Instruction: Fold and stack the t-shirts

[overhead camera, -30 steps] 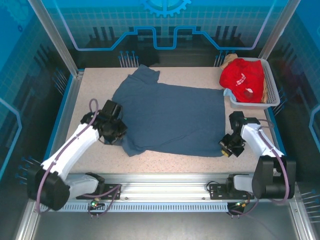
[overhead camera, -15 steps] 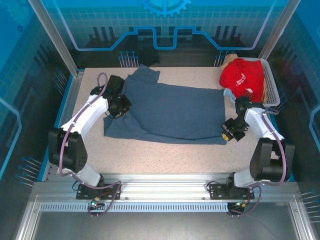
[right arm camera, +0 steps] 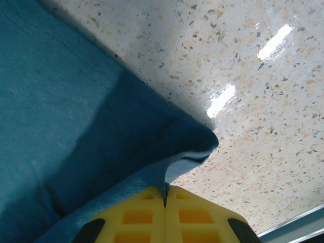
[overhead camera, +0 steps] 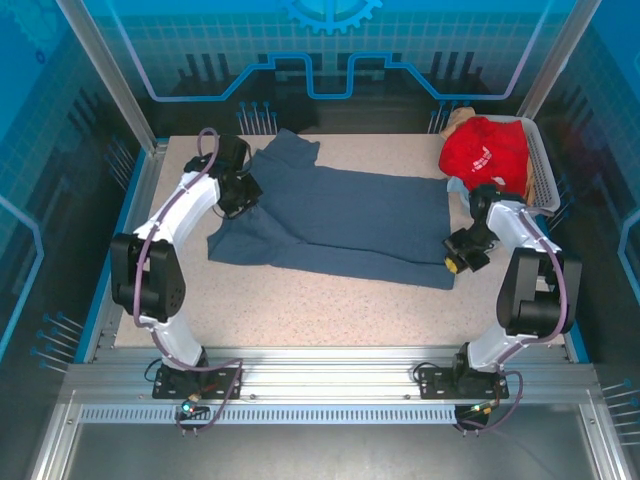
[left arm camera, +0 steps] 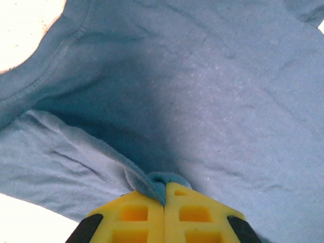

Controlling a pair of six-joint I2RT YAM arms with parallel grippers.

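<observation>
The slate-blue t-shirt lies across the table's middle, its near part folded up over the rest. My left gripper is shut on a pinch of the blue cloth at the shirt's left side. My right gripper is shut on the shirt's corner at the right edge, held just above the speckled table. A red t-shirt with white print sits in the basket, with light blue and tan cloth under it.
The white mesh basket stands at the back right corner, close behind my right arm. Bare speckled tabletop runs along the near edge. Blue frame rails border the table on both sides.
Both grippers have carried the shirt's near edge away from me toward the back. The shirt now lies folded and narrower. The left arm has stretched far up the left side.
</observation>
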